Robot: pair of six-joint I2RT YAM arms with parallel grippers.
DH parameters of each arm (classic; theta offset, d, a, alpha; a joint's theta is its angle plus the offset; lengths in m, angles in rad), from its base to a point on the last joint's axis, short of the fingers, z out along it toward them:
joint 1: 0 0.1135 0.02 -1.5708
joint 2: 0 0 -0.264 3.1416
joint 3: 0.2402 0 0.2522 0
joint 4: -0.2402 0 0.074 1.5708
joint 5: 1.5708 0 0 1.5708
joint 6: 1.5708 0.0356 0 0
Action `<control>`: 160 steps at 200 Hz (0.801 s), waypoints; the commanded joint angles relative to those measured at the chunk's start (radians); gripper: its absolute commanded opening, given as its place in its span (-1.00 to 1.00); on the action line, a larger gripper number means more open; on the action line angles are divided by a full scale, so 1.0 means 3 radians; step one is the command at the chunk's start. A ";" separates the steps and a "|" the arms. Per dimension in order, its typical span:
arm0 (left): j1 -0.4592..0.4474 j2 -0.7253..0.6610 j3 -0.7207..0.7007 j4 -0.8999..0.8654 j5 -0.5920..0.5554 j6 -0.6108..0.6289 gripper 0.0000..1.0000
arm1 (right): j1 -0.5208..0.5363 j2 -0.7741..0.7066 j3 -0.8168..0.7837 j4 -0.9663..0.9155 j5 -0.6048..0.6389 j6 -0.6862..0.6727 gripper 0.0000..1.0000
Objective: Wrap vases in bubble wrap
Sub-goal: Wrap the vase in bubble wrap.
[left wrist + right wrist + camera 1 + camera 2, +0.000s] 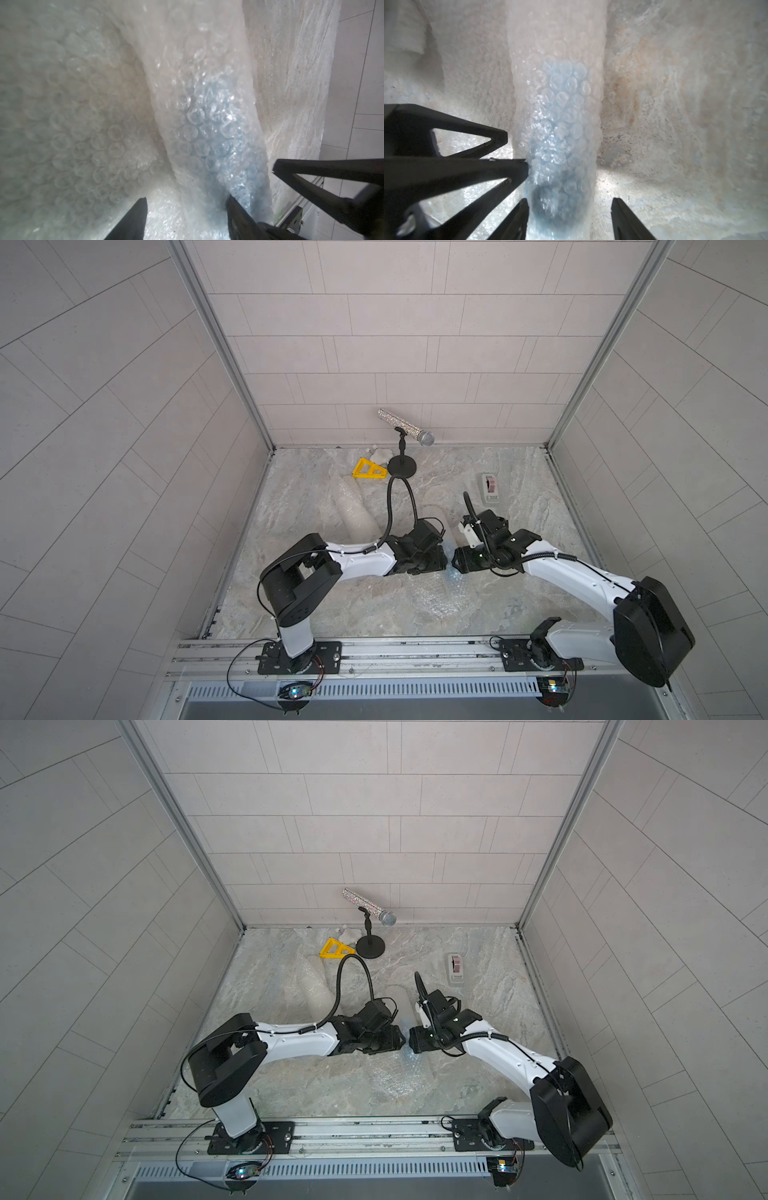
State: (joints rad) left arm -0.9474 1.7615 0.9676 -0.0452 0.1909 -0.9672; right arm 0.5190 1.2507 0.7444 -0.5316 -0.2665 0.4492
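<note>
**A:** Wrapping first. What sits inside what?

**B:** Your light-blue vase point(560, 99) lies inside a roll of bubble wrap point(556, 41), mid-table, between your two grippers. The blue shows through the bubbles. Farther back, on your left side, the white vase point(353, 512) lies tilted on the table point(519, 472), also under wrap. How many layers it has, I cannot tell.

**A:** Grippers?

**B:** Your right gripper point(570, 200) has its jaws apart and straddles the roll. One finger is against it and the other stands clear, with a gap showing, so it is not clamped. Your left gripper point(187, 204) has its jaws apart too, with a fold of wrap between them and one fingertip at the blue bulge. It is not closed on anything.

**A:** What does each view give you that the others don't?

**B:** Both top views show the arms meeting tip to tip over the roll, but the wrists hide the fingers, and the vase shows only as a faint blue tint. Only they show the back of the table: the glittery microphone point(405, 427) on its black stand point(402, 466), a yellow triangular frame point(369, 469) and the tape dispenser point(490, 488). Only the wrist views show how the fingers are spaced. The right wrist view also catches your left gripper's fingers just beside the roll, and the left wrist view catches one right finger.
</note>
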 commanded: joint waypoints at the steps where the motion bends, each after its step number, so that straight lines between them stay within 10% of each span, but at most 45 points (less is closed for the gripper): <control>1: -0.0027 0.0021 -0.0130 -0.0515 -0.0203 0.0196 0.27 | -0.0017 -0.0188 0.0099 -0.0197 0.0039 0.0020 0.36; 160: 0.0012 -0.0560 -0.0183 -0.0275 -0.0192 0.0110 0.26 | 0.0156 0.0301 0.0010 -0.0062 0.0020 -0.0005 0.22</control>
State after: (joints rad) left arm -0.9493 1.6550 0.9108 -0.1642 0.1482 -0.9035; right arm 0.5465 1.3334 0.7723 -0.5186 -0.2981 0.4667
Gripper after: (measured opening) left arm 0.632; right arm 0.608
